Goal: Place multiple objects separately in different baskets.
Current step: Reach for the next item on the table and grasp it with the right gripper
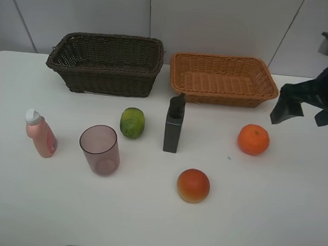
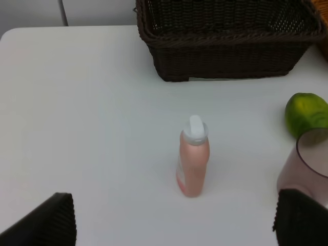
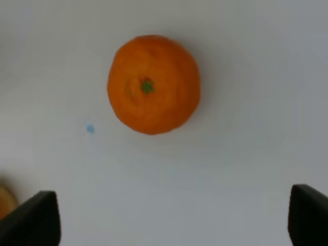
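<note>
While the mandarin (image 1: 253, 139) sits on the table (image 1: 146, 223) near the tan basket (image 1: 224, 59), overhead shows nothing binned.

Left wrist: left gripper (image 2: 174, 223) wide open, empty, pink bottle (image 2: 193, 164) ahead.

Right wrist: right gripper (image 3: 171, 215) wide open, empty. Advise centring it over the mandarin before descending.

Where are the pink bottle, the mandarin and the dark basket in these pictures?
pink bottle (image 2: 193, 166), left wrist view, middle of its pink body.
mandarin (image 3: 152, 84), right wrist view, peel near the green stem.
dark basket (image 1: 113, 77), high view, front wall.
</note>
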`<act>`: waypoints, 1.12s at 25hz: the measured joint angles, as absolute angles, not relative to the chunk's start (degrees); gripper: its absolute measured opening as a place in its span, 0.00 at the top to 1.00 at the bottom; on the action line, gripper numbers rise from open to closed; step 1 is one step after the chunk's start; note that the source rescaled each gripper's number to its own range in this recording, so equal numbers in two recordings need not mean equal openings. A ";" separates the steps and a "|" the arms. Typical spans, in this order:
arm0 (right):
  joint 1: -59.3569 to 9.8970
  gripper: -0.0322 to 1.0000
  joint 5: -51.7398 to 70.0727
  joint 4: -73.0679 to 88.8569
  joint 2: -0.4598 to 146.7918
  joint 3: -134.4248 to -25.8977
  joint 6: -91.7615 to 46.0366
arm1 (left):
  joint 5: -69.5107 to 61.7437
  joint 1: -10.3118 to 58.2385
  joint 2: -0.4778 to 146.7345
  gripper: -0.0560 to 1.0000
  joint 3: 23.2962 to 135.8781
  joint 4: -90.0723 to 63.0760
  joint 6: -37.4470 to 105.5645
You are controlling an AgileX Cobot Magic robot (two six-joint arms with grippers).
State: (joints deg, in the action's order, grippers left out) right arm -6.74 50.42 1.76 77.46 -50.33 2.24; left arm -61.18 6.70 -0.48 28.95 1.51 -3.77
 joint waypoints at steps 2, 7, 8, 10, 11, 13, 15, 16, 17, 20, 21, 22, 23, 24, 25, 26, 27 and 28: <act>-7.83 0.12 50.39 1.76 80.47 -52.14 2.29 | -61.18 6.70 -0.48 0.01 28.95 1.51 -3.77; -9.17 0.12 48.66 1.81 87.23 -55.82 2.29 | -61.18 6.70 -0.48 0.01 28.95 1.51 -3.77; -9.35 0.12 48.20 1.68 88.46 -56.33 2.29 | -61.18 6.70 -0.48 0.01 28.95 1.51 -3.77; -9.49 0.12 46.96 1.18 90.88 -57.32 2.58 | -61.18 6.70 -0.48 0.01 28.95 1.51 -3.77; -9.49 0.12 46.15 0.77 91.84 -57.46 3.21 | -61.18 6.70 -0.48 0.01 28.95 1.51 -3.77; -9.49 0.11 44.40 0.00 93.77 -57.69 4.90 | -61.18 6.70 -0.48 0.01 28.95 1.51 -3.77; -9.49 0.08 42.39 -0.43 95.62 -57.75 6.18 | -61.18 6.70 -0.48 0.01 28.95 1.51 -3.77; -9.49 0.07 41.62 -0.43 96.29 -57.75 6.46 | -61.18 6.70 -0.48 0.01 28.95 1.51 -3.77; -9.49 0.05 40.82 -0.43 97.19 -57.75 6.92 | -61.18 6.70 -0.48 0.01 28.95 1.51 -3.77; -9.49 0.02 38.77 -0.55 98.90 -57.75 8.59 | -61.18 6.70 -0.48 0.01 28.95 1.51 -3.77; -9.49 0.02 38.25 -0.87 99.54 -57.75 9.26 | -61.18 6.70 -0.48 0.01 28.95 1.51 -3.77; -9.49 0.02 37.90 -1.35 100.18 -57.75 9.97 | -61.18 6.70 -0.48 0.01 28.95 1.51 -3.77; -9.49 0.02 37.76 -1.87 100.67 -57.75 10.52 | -61.18 6.70 -0.48 0.01 28.95 1.51 -3.77; -9.49 0.02 37.71 -2.45 101.21 -57.75 10.95 | -61.18 6.70 -0.48 0.01 28.95 1.51 -3.77; -9.49 0.02 37.69 -2.87 101.65 -57.75 11.15 | -61.18 6.70 -0.48 0.01 28.95 1.51 -3.77; -9.49 0.02 37.69 -2.94 102.08 -57.75 11.28 | -61.18 6.70 -0.48 0.01 28.95 1.51 -3.77; -9.49 0.02 37.69 -2.94 102.38 -57.75 11.33 | -61.18 6.70 -0.48 0.01 28.95 1.51 -3.77; -9.49 0.02 37.64 -2.89 102.76 -57.75 11.32 | -61.18 6.70 -0.48 0.01 28.95 1.51 -3.77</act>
State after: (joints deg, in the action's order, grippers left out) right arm -9.49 37.64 -2.89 102.76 -57.75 11.32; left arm -61.18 6.70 -0.48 28.95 1.51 -3.77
